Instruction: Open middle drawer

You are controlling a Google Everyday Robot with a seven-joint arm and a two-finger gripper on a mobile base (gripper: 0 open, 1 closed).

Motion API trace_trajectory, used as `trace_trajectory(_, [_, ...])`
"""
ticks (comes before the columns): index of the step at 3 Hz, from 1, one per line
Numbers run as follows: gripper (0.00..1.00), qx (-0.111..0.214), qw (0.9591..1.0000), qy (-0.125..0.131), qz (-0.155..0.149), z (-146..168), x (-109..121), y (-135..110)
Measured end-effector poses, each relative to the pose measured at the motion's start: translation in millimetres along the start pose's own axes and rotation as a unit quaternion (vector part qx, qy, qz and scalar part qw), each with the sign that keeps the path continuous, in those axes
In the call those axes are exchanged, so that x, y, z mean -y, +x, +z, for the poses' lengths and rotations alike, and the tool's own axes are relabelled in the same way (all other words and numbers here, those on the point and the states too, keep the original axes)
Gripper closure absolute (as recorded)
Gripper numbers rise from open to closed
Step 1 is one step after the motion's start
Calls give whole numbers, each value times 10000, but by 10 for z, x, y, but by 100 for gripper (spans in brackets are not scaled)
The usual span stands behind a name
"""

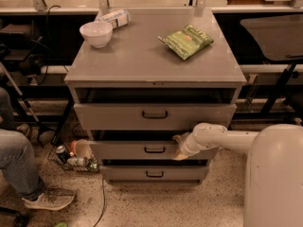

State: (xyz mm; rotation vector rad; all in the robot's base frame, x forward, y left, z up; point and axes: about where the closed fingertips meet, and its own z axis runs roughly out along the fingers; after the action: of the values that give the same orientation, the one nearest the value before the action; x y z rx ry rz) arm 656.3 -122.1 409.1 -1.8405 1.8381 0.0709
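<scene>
1. The robot's white arm (222, 138) reaches in from the lower right. It runs roughly level and leftward from the rounded white body (274, 174) to the front of the grey metal cabinet (151, 65).
2. The wrist bends slightly down at its end, so the gripper (179, 147) faces the right part of the middle drawer (128, 150).
3. The gripper's tan fingers (177, 137) stand apart, one above the other. The upper one is at the top edge of the drawer's front panel and the lower one near its bottom edge. Whether they press on the panel cannot be told.
4. The gripper holds nothing and sits just right of the drawer's small black handle (155, 149), not on it.
5. The middle drawer is the second of three grey fronts, with a dark gap showing above it. It lies below the wider top drawer (109, 117) and above the narrower bottom drawer (123, 173).
6. On the cabinet top stand a white round bowl (96, 33), a green crinkled snack bag (186, 40) and a pale can lying on its side (113, 18).
7. At the left, a seated person's leg in blue jeans (16, 167) is near the cabinet.
</scene>
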Motion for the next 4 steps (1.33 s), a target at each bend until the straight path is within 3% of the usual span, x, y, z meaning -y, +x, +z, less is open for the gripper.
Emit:
trace_trajectory(1, [70,82,9993,288,211,-325,-86,83])
trace_trajectory(2, [93,395,9976,172,541,-505,-613,151])
trace_trajectory(3, [100,395,9976,172,540,-577,-585,118])
trace_trajectory(4, [100,373,9977,143,551,-592,-626,131])
